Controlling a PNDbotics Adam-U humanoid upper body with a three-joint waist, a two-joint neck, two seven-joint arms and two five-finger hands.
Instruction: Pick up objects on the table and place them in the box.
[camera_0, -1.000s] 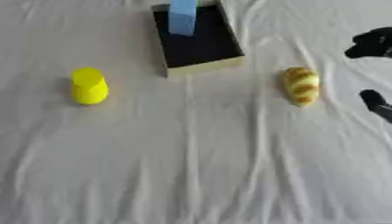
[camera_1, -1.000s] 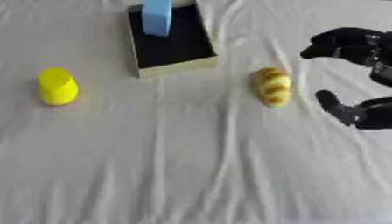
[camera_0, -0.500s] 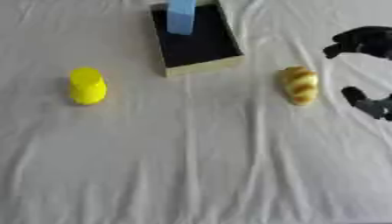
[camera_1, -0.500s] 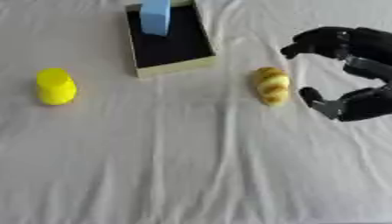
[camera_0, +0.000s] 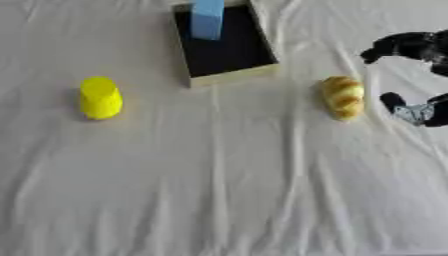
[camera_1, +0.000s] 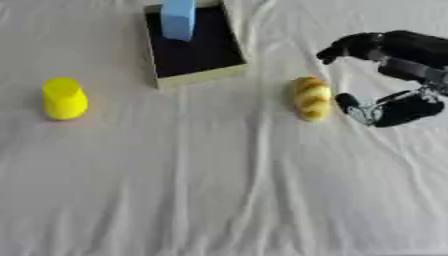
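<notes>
Reaching in from the right edge, the robot's black right hand (camera_1: 389, 75) hangs just beside the golden-brown bread loaf (camera_1: 311, 97), its fingers (camera_1: 350, 46) spread above and its thumb (camera_1: 348, 103) below in a wide released C that faces the loaf without touching it and holds nothing. That loaf lies lengthwise on the wrinkled white tablecloth (camera_1: 227, 190), to the right of the box and a little nearer the camera. At the far middle sits the shallow rectangular box with a black floor and pale cardboard walls (camera_0: 234, 76), with 1 light blue block (camera_0: 207, 18) at its far end. Well apart on the left stands a yellow plastic cup (camera_0: 100, 97), wider at its base. Only this 1 hand shows.
</notes>
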